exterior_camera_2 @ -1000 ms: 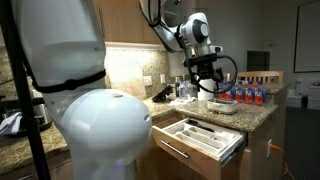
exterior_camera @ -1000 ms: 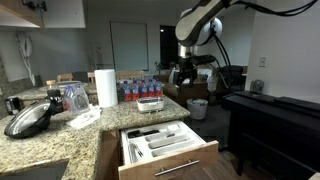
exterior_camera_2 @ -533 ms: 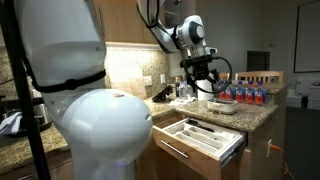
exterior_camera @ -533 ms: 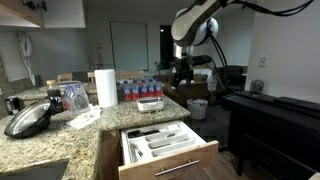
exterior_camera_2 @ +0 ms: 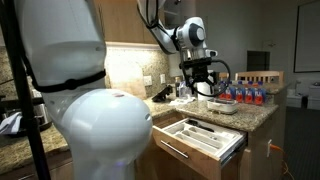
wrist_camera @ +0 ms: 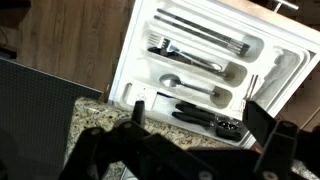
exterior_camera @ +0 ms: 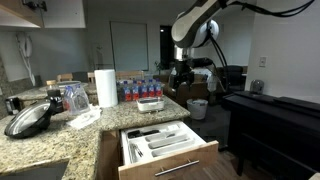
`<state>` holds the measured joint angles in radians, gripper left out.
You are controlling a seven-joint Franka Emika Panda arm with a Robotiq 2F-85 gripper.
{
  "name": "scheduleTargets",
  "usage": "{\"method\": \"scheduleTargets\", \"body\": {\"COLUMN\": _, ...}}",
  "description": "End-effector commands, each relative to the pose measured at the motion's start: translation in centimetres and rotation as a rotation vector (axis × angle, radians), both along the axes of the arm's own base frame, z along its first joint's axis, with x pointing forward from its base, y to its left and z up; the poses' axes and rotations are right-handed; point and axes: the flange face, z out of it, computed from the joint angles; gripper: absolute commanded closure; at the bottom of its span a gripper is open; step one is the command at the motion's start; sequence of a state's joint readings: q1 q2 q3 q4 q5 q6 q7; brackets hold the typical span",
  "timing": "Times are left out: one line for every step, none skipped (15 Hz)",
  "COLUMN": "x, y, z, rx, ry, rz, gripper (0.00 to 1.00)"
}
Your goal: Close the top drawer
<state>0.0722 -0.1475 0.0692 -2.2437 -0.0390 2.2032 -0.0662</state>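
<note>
The top drawer [exterior_camera: 170, 160] stands pulled out under the granite counter, its light-brown wood front and silver bar handle facing outward. Its white cutlery tray [exterior_camera: 155, 139] holds utensils. It also shows in an exterior view [exterior_camera_2: 203, 137] and from above in the wrist view [wrist_camera: 200, 55], with forks, a spoon and black-handled tools inside. My gripper [exterior_camera: 185, 78] hangs in the air well above the counter and the drawer, touching nothing. It shows in an exterior view too [exterior_camera_2: 200, 88]. In the wrist view my gripper [wrist_camera: 200, 108] is open and empty, its dark fingers [wrist_camera: 262, 115] spread apart.
On the granite counter [exterior_camera: 85, 135] stand a paper towel roll [exterior_camera: 105, 87], a row of water bottles [exterior_camera: 140, 88], a small container [exterior_camera: 150, 103] and a dark pan [exterior_camera: 28, 119]. A black table [exterior_camera: 275, 115] stands beside the drawer and a bin [exterior_camera: 198, 107] behind it.
My gripper has shifted slightly sideways above the counter. The drawer has not moved and stays pulled out.
</note>
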Motion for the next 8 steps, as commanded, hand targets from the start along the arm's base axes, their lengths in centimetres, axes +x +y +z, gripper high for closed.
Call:
{"method": "scheduleTargets", "body": {"x": -1.9, "y": -0.4, "z": -2.8, "rx": 0.054, "ry": 0.049, "rz": -0.024, "gripper": 0.00}}
{"method": "scheduleTargets", "body": {"x": -2.4, "y": -0.5, "z": -3.5, "rx": 0.069, "ry": 0.056, "rz": -0.038, "gripper": 0.00}}
{"method": "scheduleTargets", "body": {"x": -2.9, "y": -0.6, "z": -4.5, "rx": 0.089, "ry": 0.069, "rz": -0.045, "gripper": 0.00}}
{"method": "scheduleTargets", "body": {"x": -3.4, "y": -0.6, "z": -5.5, "rx": 0.107, "ry": 0.086, "rz": -0.048, "gripper": 0.00}}
{"method": "scheduleTargets", "body": {"x": -3.9, "y": -0.3, "z": -7.2, "rx": 0.139, "ry": 0.114, "rz": -0.050, "gripper": 0.00}}
{"method": "scheduleTargets", "body": {"x": -4.4, "y": -0.2, "z": -8.4, "rx": 0.157, "ry": 0.128, "rz": -0.061, "gripper": 0.00}}
{"method": "scheduleTargets", "body": {"x": -4.2, "y": -0.3, "z": -9.8, "rx": 0.170, "ry": 0.131, "rz": -0.091, "gripper": 0.00}}
{"method": "scheduleTargets", "body": {"x": -4.5, "y": -0.4, "z": -10.4, "rx": 0.181, "ry": 0.130, "rz": -0.115, "gripper": 0.00}}
